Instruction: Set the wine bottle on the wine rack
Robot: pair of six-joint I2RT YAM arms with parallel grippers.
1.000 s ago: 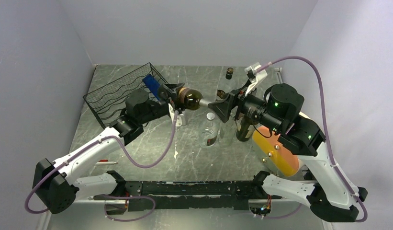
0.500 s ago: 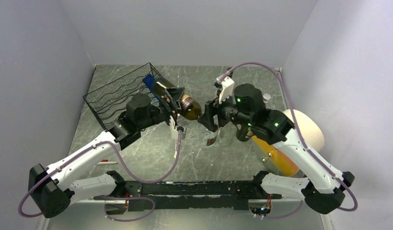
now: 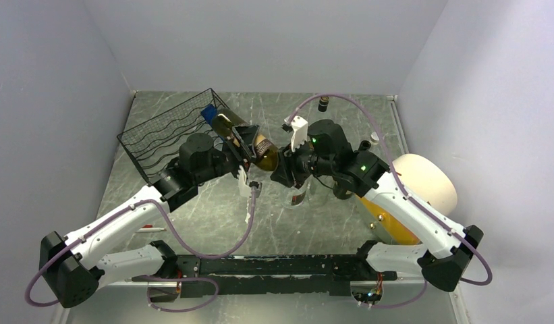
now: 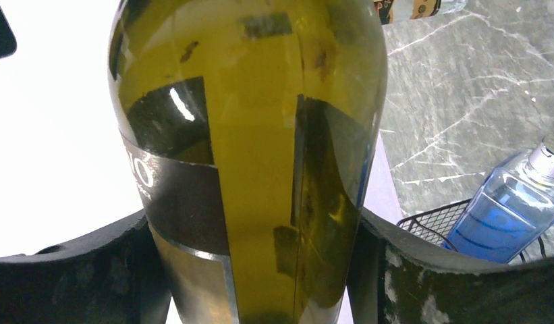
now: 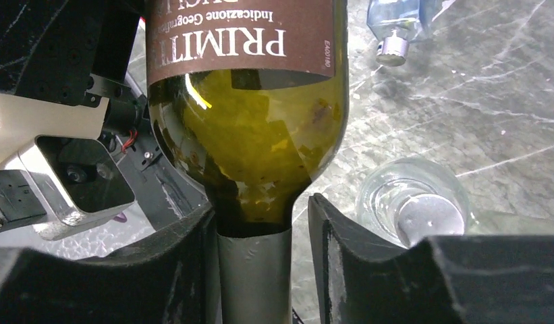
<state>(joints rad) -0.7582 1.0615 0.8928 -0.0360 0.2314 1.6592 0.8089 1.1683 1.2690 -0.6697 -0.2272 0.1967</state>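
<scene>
The wine bottle is olive green with a brown label and lies nearly level in the air. Its base points at the black wire wine rack at the back left, near the rack's right corner. My left gripper is shut on the bottle's body, a finger pressed on each side. My right gripper is open round the grey-foiled neck; one finger touches it and a gap shows on the other side. A blue bottle lies in the rack.
A clear glass bottle stands right under my right gripper and shows in the right wrist view. A dark bottle stands beside it. A small bottle is at the back. A large orange and cream object is at the right.
My left gripper has turned the wine bottle almost on the spot. My right arm has swung left, and its gripper stays at the neck.
</scene>
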